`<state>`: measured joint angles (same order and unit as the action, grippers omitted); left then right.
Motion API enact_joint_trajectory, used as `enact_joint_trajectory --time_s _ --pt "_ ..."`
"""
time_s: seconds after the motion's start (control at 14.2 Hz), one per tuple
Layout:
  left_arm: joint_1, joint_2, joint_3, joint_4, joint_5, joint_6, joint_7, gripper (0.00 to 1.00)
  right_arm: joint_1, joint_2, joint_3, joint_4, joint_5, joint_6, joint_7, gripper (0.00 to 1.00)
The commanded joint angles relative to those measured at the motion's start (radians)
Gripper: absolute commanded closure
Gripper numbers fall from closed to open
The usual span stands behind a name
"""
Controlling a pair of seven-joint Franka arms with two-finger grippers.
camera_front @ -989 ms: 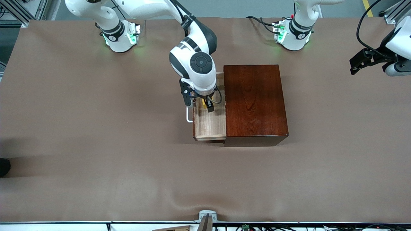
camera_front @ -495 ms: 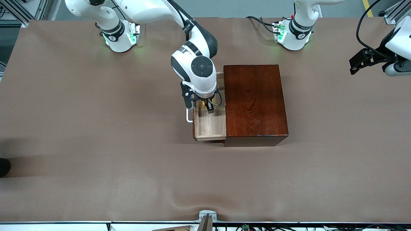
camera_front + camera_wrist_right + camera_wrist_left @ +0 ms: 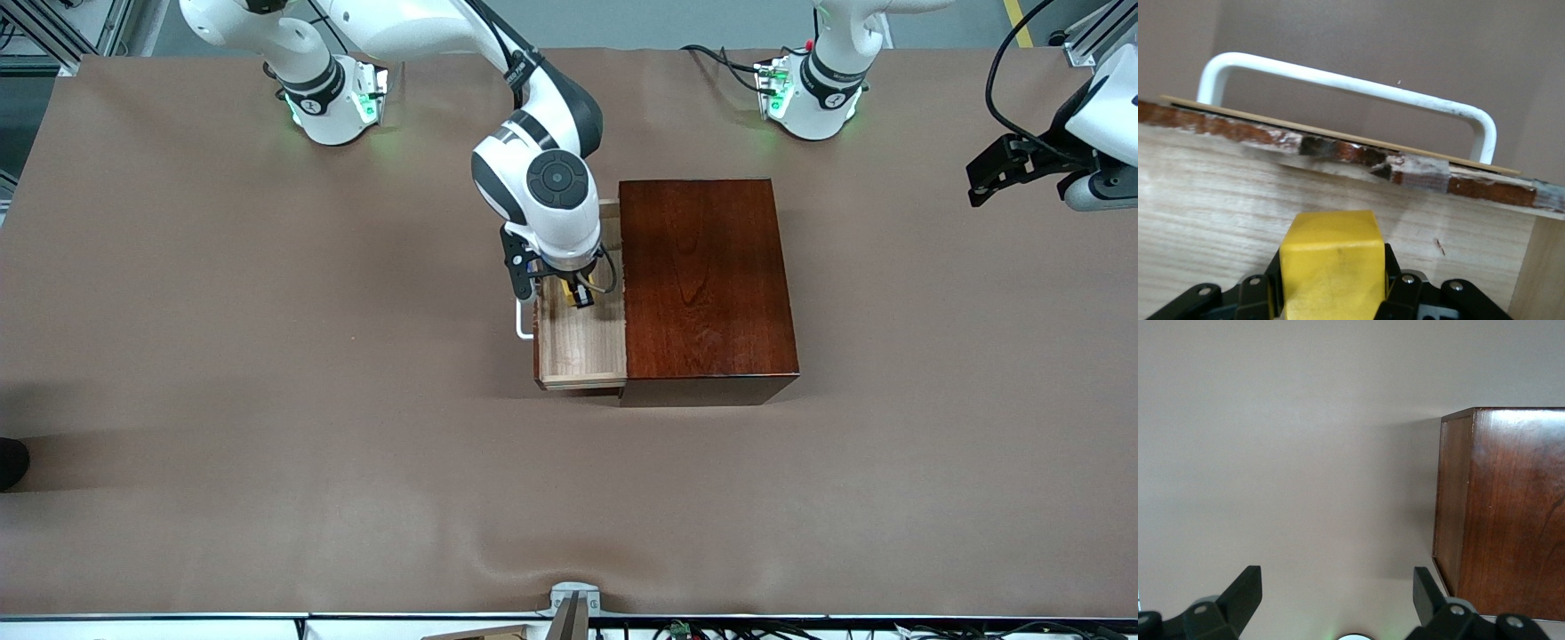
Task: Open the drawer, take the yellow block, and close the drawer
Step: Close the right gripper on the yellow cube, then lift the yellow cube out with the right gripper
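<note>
The right pincer [image 3: 580, 293] gripped the block [image 3: 1331, 267] inside the open drawer [image 3: 582, 342], near its handle [image 3: 1338, 83]. The left pincer [image 3: 1338, 600] waited open above the bench [image 3: 267, 400], beside the box [image 3: 702, 280].

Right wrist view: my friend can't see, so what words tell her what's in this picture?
The right end effector is shut on the yellow block, inside the open pale-wood drawer. The drawer's white bar handle arches above its front edge, with brown table past it.
</note>
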<state>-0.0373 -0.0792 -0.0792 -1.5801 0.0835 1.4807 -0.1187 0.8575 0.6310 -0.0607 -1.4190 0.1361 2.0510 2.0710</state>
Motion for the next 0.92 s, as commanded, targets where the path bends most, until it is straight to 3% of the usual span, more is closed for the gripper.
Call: enact_joint_trajectory --time_s 0.0,0.57,0.85 --pt "0.005 -0.011 -0.007 0.003 -0.011 -0.010 0.019 0.00 -0.011 -0.043 -0.002 0.000 -0.001 -0.011 0.018 1.00" --pt "-0.004 0.025 -0.097 0.048 -0.021 -0.010 -0.024 0.00 -0.133 -0.086 -0.004 0.136 -0.001 -0.242 -0.020 1.00" --pt "-0.006 0.038 -0.100 0.051 -0.022 -0.008 -0.035 0.00 -0.241 -0.123 -0.002 0.127 0.003 -0.302 -0.283 1.00"
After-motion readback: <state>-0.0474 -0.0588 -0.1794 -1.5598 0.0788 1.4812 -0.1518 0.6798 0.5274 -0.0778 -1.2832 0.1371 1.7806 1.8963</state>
